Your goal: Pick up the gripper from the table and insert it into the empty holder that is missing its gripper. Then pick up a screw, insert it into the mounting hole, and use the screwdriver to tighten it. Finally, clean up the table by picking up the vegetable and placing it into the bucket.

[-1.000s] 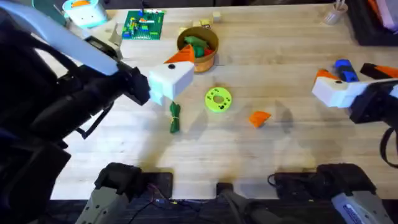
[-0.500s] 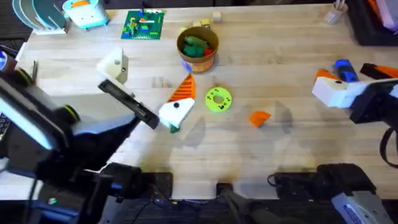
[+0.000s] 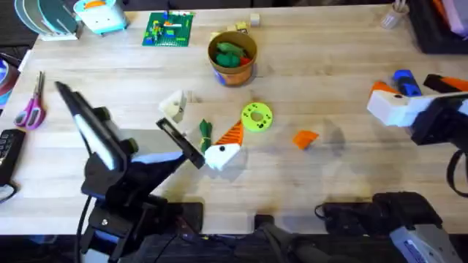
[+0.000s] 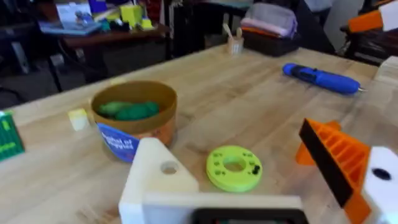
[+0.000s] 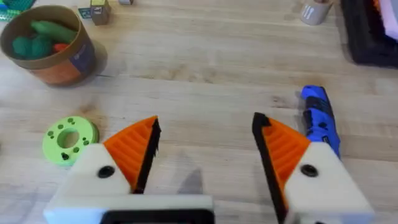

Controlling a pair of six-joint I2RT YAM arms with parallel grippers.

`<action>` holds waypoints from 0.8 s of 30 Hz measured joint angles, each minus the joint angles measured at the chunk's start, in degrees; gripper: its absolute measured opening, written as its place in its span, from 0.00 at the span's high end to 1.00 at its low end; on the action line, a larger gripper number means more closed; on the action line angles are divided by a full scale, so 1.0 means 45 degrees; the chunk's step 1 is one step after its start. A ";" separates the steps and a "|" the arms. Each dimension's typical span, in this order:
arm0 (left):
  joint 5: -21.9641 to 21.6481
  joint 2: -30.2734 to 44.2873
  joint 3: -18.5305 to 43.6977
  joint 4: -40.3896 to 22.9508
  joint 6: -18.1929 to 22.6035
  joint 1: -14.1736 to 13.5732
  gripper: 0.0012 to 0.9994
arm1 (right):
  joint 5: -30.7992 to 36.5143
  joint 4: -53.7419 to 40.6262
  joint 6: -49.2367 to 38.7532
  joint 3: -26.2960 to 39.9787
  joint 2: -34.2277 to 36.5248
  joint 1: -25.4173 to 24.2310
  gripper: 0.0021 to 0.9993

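The loose orange gripper (image 3: 306, 138) lies on the table right of centre. My left gripper (image 3: 199, 131) (image 4: 261, 186) is open and low over the table. One finger is the plain white holder (image 3: 173, 108) (image 4: 155, 180); the other carries an orange ribbed pad (image 3: 232, 133) (image 4: 333, 158). The dark green vegetable (image 3: 205, 133) lies between those fingers. Behind stands the orange bucket (image 3: 232, 55) (image 4: 134, 118) (image 5: 46, 43), with green toys inside. The blue screwdriver (image 3: 406, 82) (image 4: 320, 78) (image 5: 317, 118) lies at the far right, just beyond my right gripper (image 3: 376, 102) (image 5: 205, 149), which is open and holds nothing.
A lime green disc (image 3: 256, 117) (image 4: 234, 167) (image 5: 69, 138) lies between the bucket and the loose orange wedge. Pink-handled scissors (image 3: 31, 109) rest at the left edge. A green brick plate (image 3: 170, 29) and small blocks (image 3: 245, 25) sit at the back.
The left arm dropped from close under the camera and swung right and nearer. Its open gripper now straddles the vegetable. The right arm has not moved.
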 joint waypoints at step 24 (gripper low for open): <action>0.0321 0.0004 0.0000 -0.0485 -0.0440 -0.0382 0.01 | 0.0000 -0.0004 0.0000 0.0000 0.0000 0.0000 0.08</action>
